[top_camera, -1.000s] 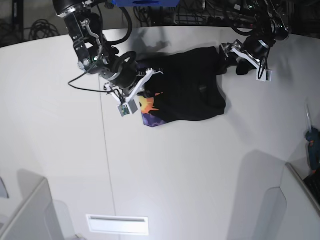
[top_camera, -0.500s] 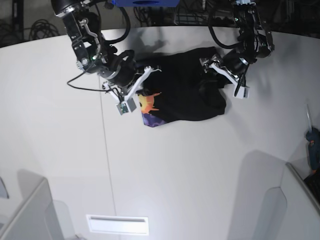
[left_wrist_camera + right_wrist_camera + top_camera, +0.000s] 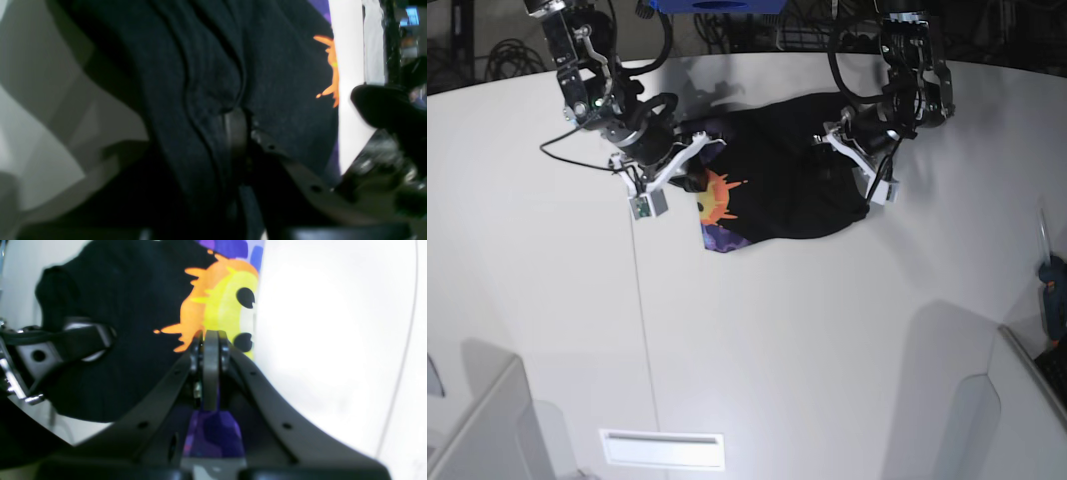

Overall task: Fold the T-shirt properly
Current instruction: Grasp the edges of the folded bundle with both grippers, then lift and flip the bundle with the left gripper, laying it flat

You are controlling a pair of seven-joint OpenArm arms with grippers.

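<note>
On the white bench [image 3: 757, 330], the right pincer [image 3: 689, 172] is seen shut and empty above the printed edge of the T-shirt [image 3: 777, 195], at the bundle's left end. The garment lies left to right between both arms. At its right end, black folds are pinched by the left pincer [image 3: 852, 165].

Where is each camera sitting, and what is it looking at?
Base: high above the white table, looking down on both arms and the T-shirt.
Left wrist: on the left arm, close over black cloth, left gripper buried in a fold.
Right wrist: on the right arm, looking along shut fingers above the sun print.
Shared: all three show the T-shirt's orange print.
</note>
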